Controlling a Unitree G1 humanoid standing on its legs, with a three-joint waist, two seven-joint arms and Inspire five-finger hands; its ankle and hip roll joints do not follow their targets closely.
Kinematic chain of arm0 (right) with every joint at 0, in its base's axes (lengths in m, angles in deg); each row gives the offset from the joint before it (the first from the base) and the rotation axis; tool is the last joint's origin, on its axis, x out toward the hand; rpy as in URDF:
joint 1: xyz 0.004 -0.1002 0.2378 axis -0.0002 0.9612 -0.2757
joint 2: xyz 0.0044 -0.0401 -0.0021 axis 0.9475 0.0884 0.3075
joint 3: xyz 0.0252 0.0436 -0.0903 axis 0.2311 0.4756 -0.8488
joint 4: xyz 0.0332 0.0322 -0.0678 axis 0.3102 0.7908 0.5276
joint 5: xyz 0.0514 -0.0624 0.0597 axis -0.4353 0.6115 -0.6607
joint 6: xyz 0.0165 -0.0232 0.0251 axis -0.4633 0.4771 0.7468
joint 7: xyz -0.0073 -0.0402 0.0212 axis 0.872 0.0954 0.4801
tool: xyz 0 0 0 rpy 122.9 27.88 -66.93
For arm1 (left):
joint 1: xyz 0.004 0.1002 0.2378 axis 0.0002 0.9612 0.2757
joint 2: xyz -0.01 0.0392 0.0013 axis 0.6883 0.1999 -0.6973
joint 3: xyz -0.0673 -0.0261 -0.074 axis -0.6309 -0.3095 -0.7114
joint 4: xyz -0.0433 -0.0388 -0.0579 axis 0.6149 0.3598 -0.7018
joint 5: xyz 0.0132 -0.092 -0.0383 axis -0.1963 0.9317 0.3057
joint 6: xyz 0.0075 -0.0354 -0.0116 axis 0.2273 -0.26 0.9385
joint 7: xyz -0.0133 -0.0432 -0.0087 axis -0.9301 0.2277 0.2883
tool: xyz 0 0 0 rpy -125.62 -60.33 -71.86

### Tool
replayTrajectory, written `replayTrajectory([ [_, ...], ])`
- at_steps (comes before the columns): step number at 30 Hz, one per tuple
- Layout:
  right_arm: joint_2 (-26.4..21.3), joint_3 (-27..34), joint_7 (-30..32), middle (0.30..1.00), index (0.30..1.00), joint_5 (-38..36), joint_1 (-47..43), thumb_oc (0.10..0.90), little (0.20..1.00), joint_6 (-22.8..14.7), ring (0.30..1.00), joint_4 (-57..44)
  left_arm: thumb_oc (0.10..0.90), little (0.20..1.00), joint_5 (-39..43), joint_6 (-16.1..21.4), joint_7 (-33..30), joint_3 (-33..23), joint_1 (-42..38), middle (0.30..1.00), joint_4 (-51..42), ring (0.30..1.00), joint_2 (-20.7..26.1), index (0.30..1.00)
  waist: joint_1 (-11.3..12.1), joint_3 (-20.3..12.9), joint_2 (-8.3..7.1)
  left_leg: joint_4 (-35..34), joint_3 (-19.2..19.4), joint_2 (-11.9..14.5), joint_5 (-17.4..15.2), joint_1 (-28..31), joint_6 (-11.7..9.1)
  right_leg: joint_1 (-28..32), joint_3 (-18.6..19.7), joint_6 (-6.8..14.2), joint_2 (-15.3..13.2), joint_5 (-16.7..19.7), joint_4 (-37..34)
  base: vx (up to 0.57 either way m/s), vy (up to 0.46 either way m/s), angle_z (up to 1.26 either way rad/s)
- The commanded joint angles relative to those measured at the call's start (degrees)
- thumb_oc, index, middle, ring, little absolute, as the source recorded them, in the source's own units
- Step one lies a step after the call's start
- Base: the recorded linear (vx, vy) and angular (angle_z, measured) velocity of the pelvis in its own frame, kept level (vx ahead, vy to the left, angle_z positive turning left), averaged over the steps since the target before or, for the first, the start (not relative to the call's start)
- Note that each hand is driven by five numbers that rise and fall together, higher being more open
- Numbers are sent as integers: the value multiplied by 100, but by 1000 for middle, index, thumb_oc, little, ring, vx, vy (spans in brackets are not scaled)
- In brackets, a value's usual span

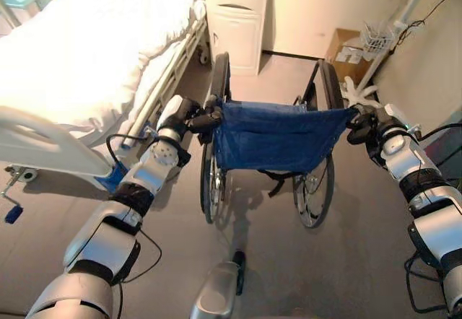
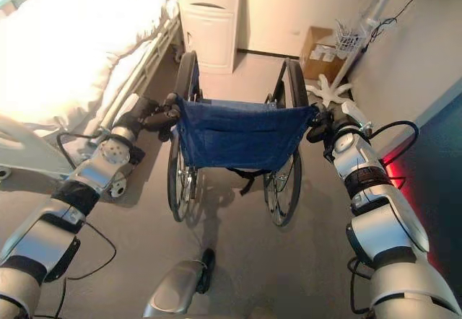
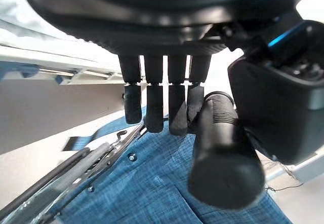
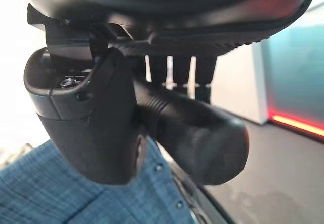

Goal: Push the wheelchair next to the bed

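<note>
Bed [image 1: 86, 52] at left | wheelchair [image 1: 271, 135] beside it | left hand [image 1: 193, 117], right hand [image 1: 362, 124] — fingers apparently wrapped round handles.

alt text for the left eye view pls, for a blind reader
Both robot hands, left hand and right hand, grip the push handles of a blue-backed wheelchair. A white bed lies to the left, with a white cabinet beyond.

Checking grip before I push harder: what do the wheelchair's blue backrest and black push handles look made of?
The blue backrest looks like woven cloth: a fine crosshatch weave, stitched seams and small rivets show close up. The black push handles look like matte rubber or soft plastic, with fine ribbing near the end, though I can't tell which. The left hand and right hand are each curled round one.
</note>
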Motion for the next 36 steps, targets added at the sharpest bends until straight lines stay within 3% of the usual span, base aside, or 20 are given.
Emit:
replayTrajectory([
  [1, 623, -524, -526, 300, 300, 98, 59, 400, 300, -1781, 300, -609, 400, 300, -323, -452, -78, 302, 232, 300, 525, 300, -263, 300, 65, 75, 123, -362, -559, -35, 144, -223, 938, 371, -80, 582, 165, 2615, 1037, 298, 106, -38],
  [5, 640, -475, -500, 300, 300, 51, 303, 400, 300, -1851, 300, -389, 400, 300, -398, -354, -269, 365, 436, 300, 539, 300, -394, 300, -87, -37, 53, -467, -764, -213, 79, 13, 1056, -96, 274, 658, 456, 3079, 1477, 391, 58, 1],
  [8, 702, -573, -372, 300, 300, 118, 541, 400, 300, -1613, 300, -624, 400, 300, -422, -245, -464, 332, 645, 300, 454, 300, -413, 300, -575, 219, 192, -350, -1008, -108, -296, 697, 1119, -2164, 198, 524, 259, 3157, 1455, 477, -24, 45],
  [9, 682, -579, -351, 300, 300, 127, 555, 400, 300, -1560, 300, -693, 400, 300, -430, -231, -478, 324, 668, 300, 411, 300, -405, 300, -656, 278, 181, -313, -1073, -148, -373, 756, 1141, -2519, 206, 504, 253, 3289, 1231, 516, -171, 5],
  [10, 604, -560, -294, 300, 300, 134, 562, 400, 300, -1399, 300, -880, 400, 300, -408, -142, -510, 306, 701, 300, 318, 300, -346, 300, -830, 460, 77, -69, -1223, -321, -718, 909, 1178, -3015, 158, 538, 96, 3470, 539, 469, -210, 6],
  [12, 491, -546, -255, 300, 300, 138, 430, 400, 300, -1143, 300, -1080, 400, 300, -333, -18, -521, 323, 623, 300, 273, 300, -297, 300, -1034, 588, -48, 98, -1449, -462, -1039, 1122, 1118, -3216, 248, 627, -4, 3418, -974, 552, -277, 29],
  [13, 393, -523, -292, 300, 300, 146, 314, 400, 300, -982, 300, -1184, 400, 300, -335, 26, -485, 303, 593, 300, 255, 300, -314, 300, -1075, 620, 10, 105, -1551, -387, -1140, 1251, 1074, -3122, 296, 634, 70, 3375, -1269, 497, -248, 166],
  [16, 211, -518, -340, 300, 300, 86, -53, 400, 300, -816, 300, -1171, 400, 300, -458, 27, -401, 249, 557, 300, 197, 300, -428, 300, -1112, 486, -125, 233, -1579, -206, -1405, 1349, 925, -2786, 454, 624, 128, 3181, -1186, 441, -248, 121],
  [18, 176, -551, -426, 300, 300, 94, -86, 400, 300, -798, 300, -1149, 400, 300, -411, -53, -357, 291, 548, 300, 245, 300, -525, 300, -1153, 359, -163, 180, -1553, 34, -1449, 1523, 789, -2676, 479, 629, 140, 3155, -704, 484, -259, 31],
  [20, 146, -573, -467, 300, 300, 149, -92, 400, 300, -843, 300, -1173, 400, 300, -349, -160, -358, 325, 575, 300, 254, 300, -570, 300, -1161, 289, -164, 33, -1440, 346, -1336, 1811, 620, -2625, 248, 621, 45, 3119, -470, 432, -211, 28],
  [24, 39, -587, -556, 300, 300, 230, -267, 400, 300, -990, 300, -1183, 400, 300, -424, -240, -404, 330, 578, 300, 260, 300, -678, 300, -1147, 251, -96, -361, -1190, 826, -612, 2044, 309, -2355, -162, 527, 56, 2963, -534, 338, -200, 10],
  [30, -37, -794, -489, 300, 300, 494, -369, 400, 300, -1229, 300, -1181, 400, 300, -514, -204, -381, 409, 651, 300, 261, 300, -698, 300, -1144, 204, 85, -618, -1329, 869, -160, 2215, 171, -2140, -407, 305, 232, 2620, -462, 313, -150, 34],
  [35, -87, -866, -530, 300, 300, 646, -220, 400, 300, -1346, 300, -1242, 400, 300, -509, -143, -254, 334, 882, 300, 224, 300, -642, 300, -1162, 51, 168, -350, -1359, 1089, 445, 2372, 72, -2010, -545, 82, 357, 2300, -282, 320, -148, 5],
  [36, -119, -882, -516, 300, 300, 682, -139, 400, 300, -1392, 300, -1249, 400, 300, -535, -128, -224, 333, 964, 300, 204, 300, -655, 300, -1180, -9, 150, -134, -1280, 1241, 754, 2407, 29, -1925, -635, -8, 406, 2229, -290, 301, -184, 15],
])
